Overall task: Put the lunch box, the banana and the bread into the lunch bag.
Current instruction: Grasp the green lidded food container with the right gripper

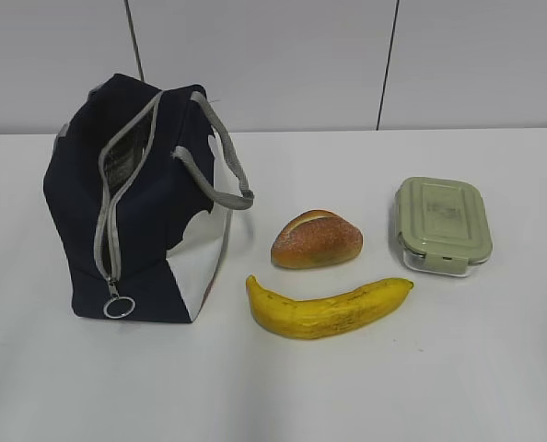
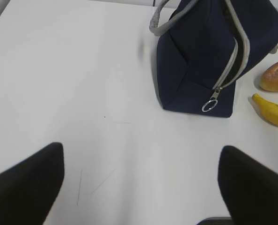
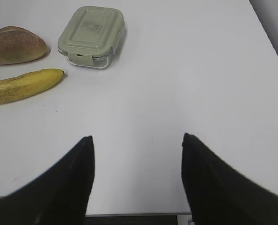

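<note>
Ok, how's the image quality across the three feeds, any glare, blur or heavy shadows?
Exterior view: even light, sharp, only soft shadows beside the lunch bag and under the banana. Left wrist view: bag crisp, the open left gripper a dark blur. Right wrist view: lunch box clear, the right gripper likewise blurred.

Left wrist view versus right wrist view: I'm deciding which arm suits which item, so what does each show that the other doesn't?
Only the left wrist view shows the lunch bag, with its zipper ring pull, and the open left gripper over bare table. Only the right wrist view shows the lunch box and the open right gripper. Both show the bread and the banana, each cut off at the left wrist view's right edge.
</note>
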